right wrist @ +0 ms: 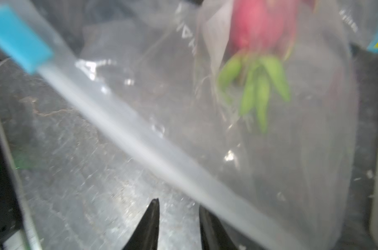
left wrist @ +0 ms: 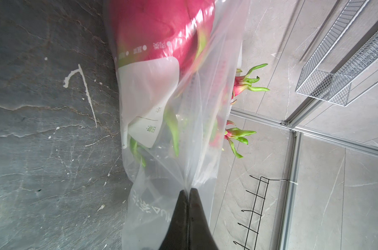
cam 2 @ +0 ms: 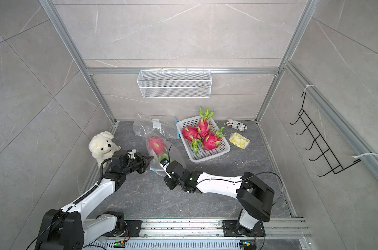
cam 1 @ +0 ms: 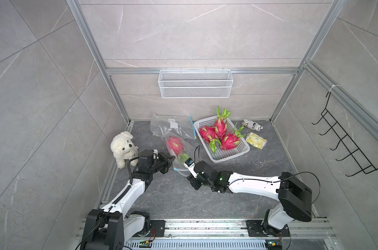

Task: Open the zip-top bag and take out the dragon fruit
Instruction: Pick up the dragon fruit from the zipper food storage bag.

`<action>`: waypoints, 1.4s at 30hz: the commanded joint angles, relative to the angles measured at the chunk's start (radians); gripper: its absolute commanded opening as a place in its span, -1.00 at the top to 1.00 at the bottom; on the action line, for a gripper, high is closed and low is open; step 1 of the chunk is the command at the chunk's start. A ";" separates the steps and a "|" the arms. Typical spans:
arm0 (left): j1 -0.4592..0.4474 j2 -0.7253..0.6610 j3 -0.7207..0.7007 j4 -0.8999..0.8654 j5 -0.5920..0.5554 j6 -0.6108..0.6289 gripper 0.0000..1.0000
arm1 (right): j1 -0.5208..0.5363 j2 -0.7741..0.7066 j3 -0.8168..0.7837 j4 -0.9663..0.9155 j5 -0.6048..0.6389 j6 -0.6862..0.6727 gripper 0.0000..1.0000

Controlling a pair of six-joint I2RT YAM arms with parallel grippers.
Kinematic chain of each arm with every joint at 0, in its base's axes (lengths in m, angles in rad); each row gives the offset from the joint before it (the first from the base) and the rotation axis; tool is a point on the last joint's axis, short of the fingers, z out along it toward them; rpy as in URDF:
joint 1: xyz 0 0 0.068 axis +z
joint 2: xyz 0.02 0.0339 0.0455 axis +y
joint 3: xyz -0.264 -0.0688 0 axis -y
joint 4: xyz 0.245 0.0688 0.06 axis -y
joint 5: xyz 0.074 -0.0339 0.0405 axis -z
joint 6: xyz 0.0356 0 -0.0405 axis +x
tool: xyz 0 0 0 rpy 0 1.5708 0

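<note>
Pinching a fold of the zip-top bag (cam 1: 184,149) in our left end effector (left wrist: 187,192), its fingers pressed together on the film, we are steadying it over the bench (cam 1: 205,194); our right end effector (right wrist: 178,204) is standing narrowly parted at the bag's mouth, the zip strip (right wrist: 140,138) crossing just ahead, nothing visibly gripped; the dragon fruit (cam 1: 175,145) is lying inside, long axis running away from the right end effector, green tuft pointing back at it, but we are judging the left arm nearer; three other dragon fruits (cam 1: 220,127) are sitting in the white basket (cam 1: 233,156).
</note>
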 commanded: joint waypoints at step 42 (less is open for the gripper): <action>-0.018 0.051 0.077 0.057 0.050 -0.005 0.88 | -0.160 0.378 0.330 0.237 0.116 -0.071 0.28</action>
